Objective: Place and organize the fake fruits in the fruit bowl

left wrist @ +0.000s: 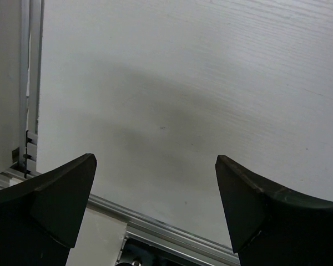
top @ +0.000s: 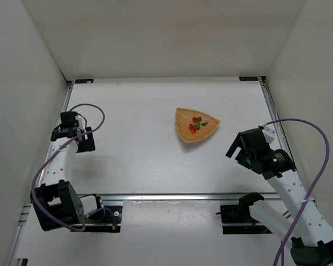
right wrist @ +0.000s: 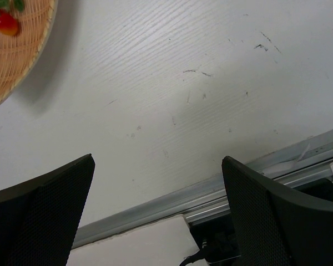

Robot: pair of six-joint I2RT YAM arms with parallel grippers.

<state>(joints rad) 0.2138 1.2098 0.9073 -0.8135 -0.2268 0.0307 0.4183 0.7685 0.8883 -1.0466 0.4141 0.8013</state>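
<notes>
- Top external view: a shallow, tan-orange woven wicker basket (top: 183,132), shaped like a rounded fan, sits on the white table (top: 133,144), right of centre. A small cluster of glossy red berries with green leaves (top: 195,125) lies inside it, near its middle.
- My right pincer (right wrist: 158,159) hangs wide and empty, near the basket's right corner but apart from it. Its wrist view catches only the basket's edge and a bit of red fruit at upper left.
- My left pincer (left wrist: 155,160) is also wide and empty, over bare table at the far left, well apart from the basket.
- I judge the placing done; only tidying may remain.
- To tidy well, I would come down from above the cluster and pinch the leaves or stem gently. I would avoid nudging the basket, which looks light enough to slide.
</notes>
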